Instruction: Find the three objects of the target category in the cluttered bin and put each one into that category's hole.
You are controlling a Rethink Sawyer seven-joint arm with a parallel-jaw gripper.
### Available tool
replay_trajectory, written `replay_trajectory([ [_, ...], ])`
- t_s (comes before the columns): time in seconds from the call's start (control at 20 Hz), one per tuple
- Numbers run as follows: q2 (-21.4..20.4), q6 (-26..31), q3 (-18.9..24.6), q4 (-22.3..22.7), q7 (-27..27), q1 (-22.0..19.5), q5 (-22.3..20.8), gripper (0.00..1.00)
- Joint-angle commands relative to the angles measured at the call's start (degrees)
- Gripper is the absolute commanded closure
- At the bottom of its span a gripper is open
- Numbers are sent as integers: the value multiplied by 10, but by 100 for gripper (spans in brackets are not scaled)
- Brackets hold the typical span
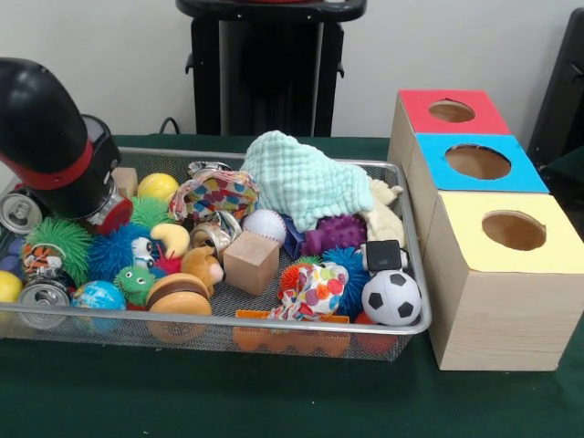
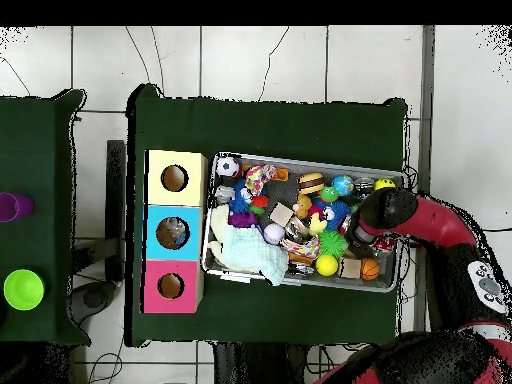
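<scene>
Here the claw (image 1: pixel 102 212) is seen lowered into one end of the wire bin (image 1: pixel 274 321), among the toys; whether its fingers are apart or together cannot be told. Just beside it lie a yellow ball (image 1: pixel 158 186), a green spiky ball (image 1: pixel 60 241) and a can (image 1: pixel 18 212). The three boxes with holes, red (image 1: pixel 453 111), blue (image 1: pixel 479 162) and yellow (image 1: pixel 513 231), stand well apart from it, past the bin's other end.

Purple cup (image 2: pixel 9 207), green cup (image 2: pixel 23 289) on side table (image 2: pixel 40 150).
</scene>
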Motion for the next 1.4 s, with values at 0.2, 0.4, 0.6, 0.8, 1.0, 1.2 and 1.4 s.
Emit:
replay_trajectory([
  [0.2,115,-271,53,15,-2,15,-34,0],
  [0.4,82,-269,48,63,79,39,6,0],
  [0.6,50,-265,37,100,160,70,51,0],
  [0.8,34,-285,15,117,226,105,88,0],
  [1.0,35,-318,-2,127,263,131,127,0],
  [1.2,38,-348,-14,132,291,155,165,0],
  [1.4,43,-362,-26,128,298,173,193,0],
])
